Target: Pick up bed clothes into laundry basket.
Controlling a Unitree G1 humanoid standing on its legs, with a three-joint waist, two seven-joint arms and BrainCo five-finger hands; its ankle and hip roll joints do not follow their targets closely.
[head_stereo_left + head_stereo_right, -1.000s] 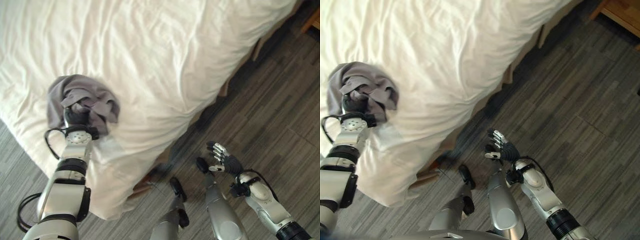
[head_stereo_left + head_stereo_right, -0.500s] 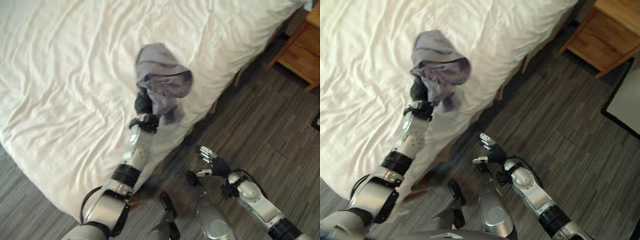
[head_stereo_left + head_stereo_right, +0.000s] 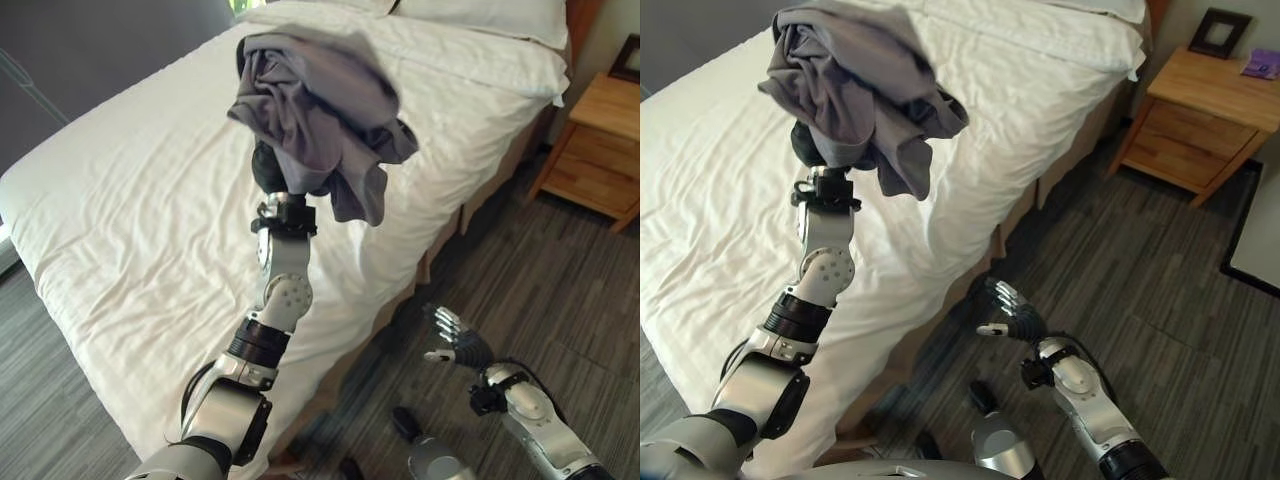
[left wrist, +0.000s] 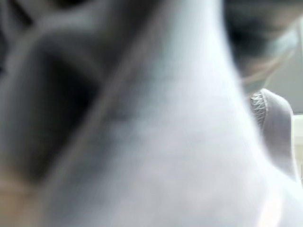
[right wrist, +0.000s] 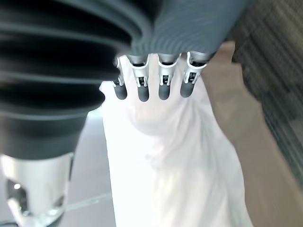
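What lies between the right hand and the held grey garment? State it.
In the right eye view, the white bed sheet draped over the bed's edge and bare dark wood floor separate the right hand from the grey garment.

Bed (image 3: 130, 210) with white sheet and pillow (image 3: 490, 15) at its head; wooden nightstand (image 3: 1195, 115) beside it, bearing a dark picture frame (image 3: 1217, 32); grey plank floor (image 3: 1160, 290).

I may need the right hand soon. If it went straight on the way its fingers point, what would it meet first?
The right hand, open, points toward the bed. Its wrist view shows the white sheet past the fingertips, so probably the bed's side first; depth is unclear.
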